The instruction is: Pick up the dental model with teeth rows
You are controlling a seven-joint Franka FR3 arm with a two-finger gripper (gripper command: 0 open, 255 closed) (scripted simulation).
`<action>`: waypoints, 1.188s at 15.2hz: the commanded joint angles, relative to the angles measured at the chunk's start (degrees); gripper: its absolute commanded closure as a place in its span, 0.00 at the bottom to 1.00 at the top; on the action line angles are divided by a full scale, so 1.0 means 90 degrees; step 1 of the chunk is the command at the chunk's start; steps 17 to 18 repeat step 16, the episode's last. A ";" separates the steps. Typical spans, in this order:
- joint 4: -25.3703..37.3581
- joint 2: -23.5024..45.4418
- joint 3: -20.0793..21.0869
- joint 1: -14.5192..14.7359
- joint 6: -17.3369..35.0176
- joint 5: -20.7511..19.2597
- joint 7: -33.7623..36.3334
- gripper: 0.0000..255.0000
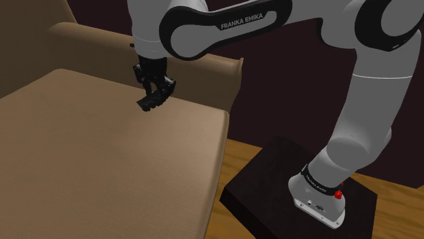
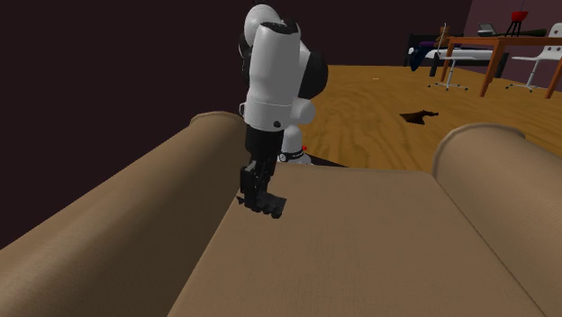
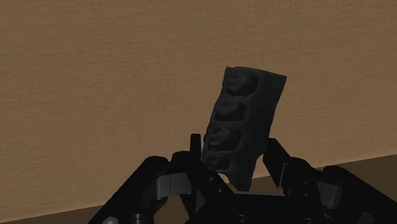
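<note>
Biggest thing out there is the broad tan fabric sofa (image 1: 102, 156), its flat seat cushion running across the shoulder view's left, with a rounded backrest behind it. In the second exterior view the sofa (image 2: 360, 243) shows padded rolls on both sides of the seat. Around it lies a brown wooden plank floor (image 1: 238, 153), and past that a dark wall.

Next, the white Franka arm with dark joints (image 1: 224, 27) arches over from the shoulder view's right and reaches down toward the back of the seat. In the second exterior view the arm (image 2: 275, 72) hangs nearly straight down beside the sofa's roll. Its base sits on the dark box stand (image 1: 272, 176), which stands on the floor just beside the sofa's corner.

Down at the wrist, the all-black two-finger gripper (image 1: 151, 100) (image 2: 261, 200) (image 3: 235, 159) points at the cushion, fingers clamped onto the prize.

And there it is: the dark grey dental model with moulded teeth rows (image 3: 245, 114), clasped between the fingers and sticking out past the fingertips. The model (image 1: 148, 103) (image 2: 268, 205) hangs low over the seat, close to the backrest; whether it touches the fabric, I can't tell.
</note>
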 commanded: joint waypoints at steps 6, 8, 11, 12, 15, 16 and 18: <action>0.0437 -0.0098 0.0068 0.0017 -0.0478 0.0141 -0.0164 1.00; 0.0588 -0.0117 0.0083 0.0034 -0.0633 0.0173 -0.0207 1.00; 0.0830 -0.0133 0.0101 0.0072 -0.0873 0.0207 -0.0267 1.00; 0.0915 -0.0134 0.0105 0.0087 -0.0955 0.0215 -0.0286 1.00; 0.1105 -0.0133 0.0113 0.0126 -0.1135 0.0227 -0.0324 1.00; 0.1106 -0.0132 0.0112 0.0127 -0.1135 0.0227 -0.0324 1.00; 0.1106 -0.0132 0.0112 0.0127 -0.1135 0.0227 -0.0324 1.00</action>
